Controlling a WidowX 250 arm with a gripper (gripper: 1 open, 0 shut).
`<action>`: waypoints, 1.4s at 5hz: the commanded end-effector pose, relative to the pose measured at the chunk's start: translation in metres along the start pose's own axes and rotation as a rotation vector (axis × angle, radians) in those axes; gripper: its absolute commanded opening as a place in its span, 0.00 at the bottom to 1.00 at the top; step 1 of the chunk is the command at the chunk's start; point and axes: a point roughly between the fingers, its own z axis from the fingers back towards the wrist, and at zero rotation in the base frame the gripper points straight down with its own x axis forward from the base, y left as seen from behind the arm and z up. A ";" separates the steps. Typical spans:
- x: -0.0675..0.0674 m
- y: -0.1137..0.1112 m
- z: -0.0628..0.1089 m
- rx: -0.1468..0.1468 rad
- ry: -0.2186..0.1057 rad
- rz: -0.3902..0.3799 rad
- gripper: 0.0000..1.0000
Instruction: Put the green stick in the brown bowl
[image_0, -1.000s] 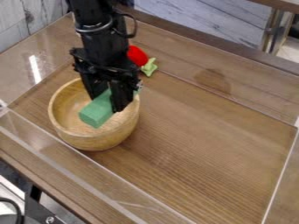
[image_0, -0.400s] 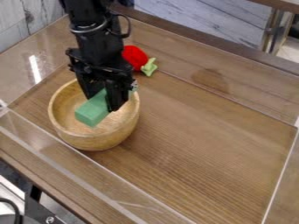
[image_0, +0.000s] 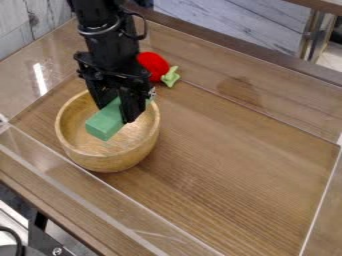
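We see the tool clamped on the green stick, apparently hanging inside the brown bowl — only the release remains.

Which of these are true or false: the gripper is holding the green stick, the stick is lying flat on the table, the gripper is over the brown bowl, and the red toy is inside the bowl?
1. The gripper holds the green stick. True.
2. The stick lies flat on the table. False: it is tilted in the gripper's closed fingers, above the bowl's inside.
3. The gripper is over the brown bowl. True.
4. The red toy is inside the bowl. False: it sits on the table behind the bowl.
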 end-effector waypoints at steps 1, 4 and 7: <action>0.010 0.007 0.009 0.020 -0.049 0.009 0.00; 0.011 0.010 0.005 0.031 -0.055 0.012 0.00; 0.021 0.007 0.015 0.009 -0.061 0.042 1.00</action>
